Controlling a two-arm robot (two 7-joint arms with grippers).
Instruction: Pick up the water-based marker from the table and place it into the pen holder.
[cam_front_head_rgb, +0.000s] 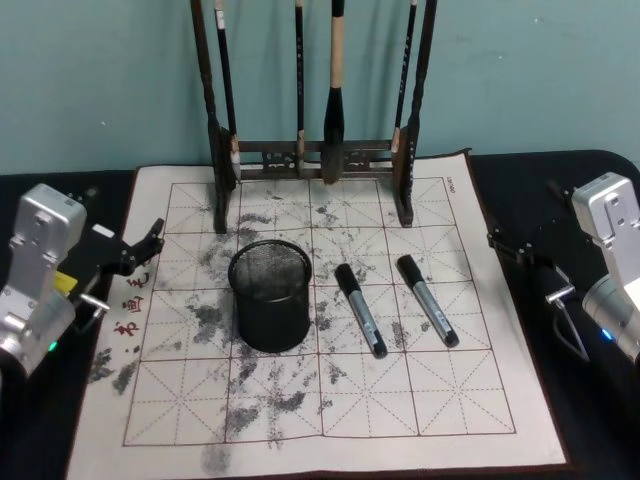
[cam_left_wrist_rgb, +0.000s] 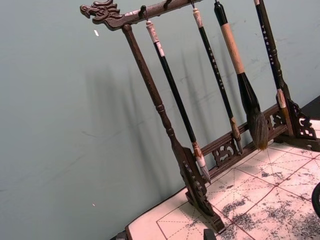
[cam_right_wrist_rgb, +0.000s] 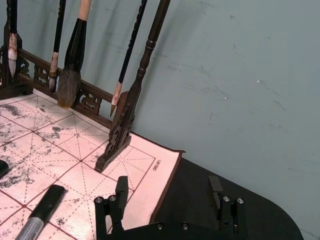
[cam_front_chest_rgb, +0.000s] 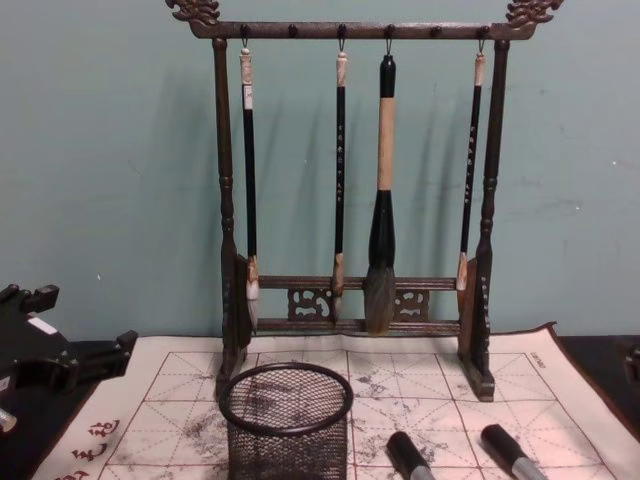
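Nothing lifted yet: the nearer water-based marker (cam_front_head_rgb: 360, 309), black-capped and grey-barrelled, lies flat just to the right of the black wire-mesh pen holder (cam_front_head_rgb: 270, 322), and the farther marker (cam_front_head_rgb: 428, 300), its twin, lies farther right again, neither touching the holder nor the other; both rest on the ink-blotched calligraphy practice mat (cam_front_head_rgb: 450, 400), at whose middle the pen holder stands upright and apparently empty (nothing breaks the mesh seen through its open top); the left gripper (cam_front_head_rgb: 132, 258) hangs well to the left of the pen holder at the mat's edge, fingers spread and holding nothing; the right gripper (cam_right_wrist_rgb: 168, 190) hangs well to the right of the pen holder, beyond both markers, where the mat's border meets the black table (cam_front_head_rgb: 590, 440), fingers likewise wide apart and empty; behind the pen holder the dark wooden brush rack (cam_front_chest_rgb: 222, 200) carries four hanging calligraphy brushes (cam_front_chest_rgb: 381, 230), no part of the job; on this showing the whole task remains, from reach and grasp to lift and drop into the holder, with the right arm seemingly the better placed.
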